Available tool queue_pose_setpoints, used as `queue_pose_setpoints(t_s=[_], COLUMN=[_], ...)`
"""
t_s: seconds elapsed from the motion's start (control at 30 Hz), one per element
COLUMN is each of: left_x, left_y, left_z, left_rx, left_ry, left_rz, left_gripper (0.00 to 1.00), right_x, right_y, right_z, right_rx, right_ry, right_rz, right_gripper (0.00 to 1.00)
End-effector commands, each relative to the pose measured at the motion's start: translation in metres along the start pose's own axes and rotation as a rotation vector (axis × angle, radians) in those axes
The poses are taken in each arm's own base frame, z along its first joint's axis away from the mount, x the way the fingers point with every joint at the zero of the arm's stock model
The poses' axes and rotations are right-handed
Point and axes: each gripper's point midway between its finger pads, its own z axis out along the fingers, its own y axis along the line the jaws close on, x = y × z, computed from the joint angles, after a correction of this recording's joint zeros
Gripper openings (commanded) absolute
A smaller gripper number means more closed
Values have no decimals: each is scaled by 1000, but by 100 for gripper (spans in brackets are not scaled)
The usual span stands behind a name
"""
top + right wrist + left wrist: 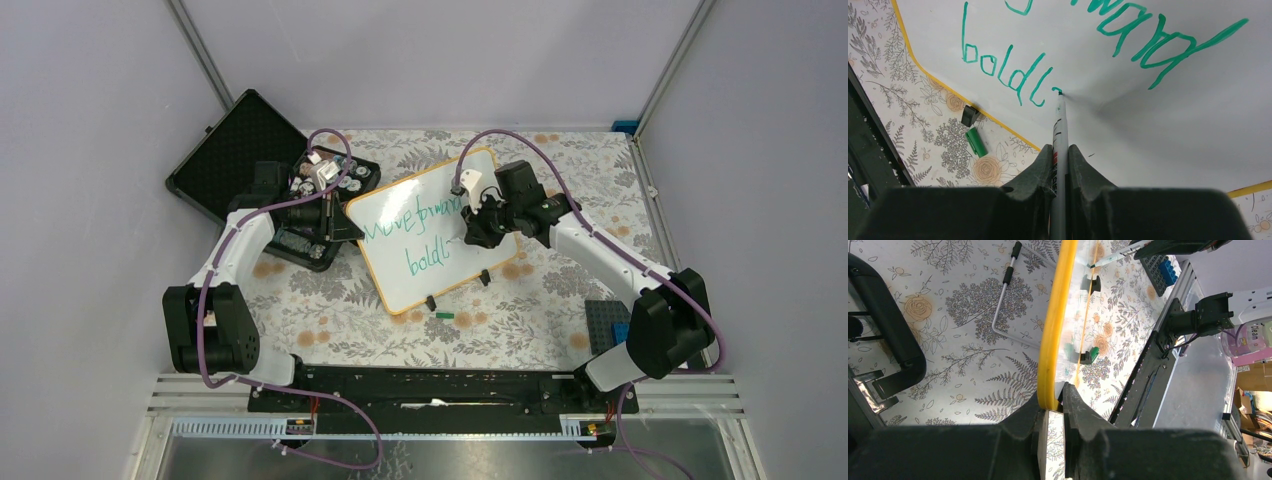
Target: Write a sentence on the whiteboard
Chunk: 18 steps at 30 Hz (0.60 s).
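Progress: got "Move forward" down on line one; reached "boldl" on line two, with a next stroke barely started.
Remaining: probably the last "y" and a full stop.
Sentence [412,222]: looked green, wobbly, legible.
Whiteboard [390,262]: sat skewed on the table [330,320] between the arms; white face, yellow rim.
Left end effector [1052,407]: pinched the board's rim.
Right end effector [1059,150]: clamped the marker [1059,125], tip touching the board just right of the "l".
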Motion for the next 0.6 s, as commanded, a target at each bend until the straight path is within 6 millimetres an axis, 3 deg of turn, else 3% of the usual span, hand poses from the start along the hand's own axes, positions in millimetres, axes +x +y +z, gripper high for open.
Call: queue_pose_setpoints(t_s=[0.0, 0.23, 0.57], left_x=[-5, -5, -5], left_y=[22, 22, 22], left_z=[3, 3, 2], left_rx=[-86, -83, -88], left_ry=[6, 6, 5], left_rz=[126, 126, 128], left_gripper=[0, 0, 0], right_x=[0, 3, -10], right_y=[-9, -7, -18], right_z=[-3, -5, -12], right_rx=[36, 31, 71], right_ry=[-14, -8, -30], right_rz=[-17, -16, -27], right_gripper=[0, 0, 0])
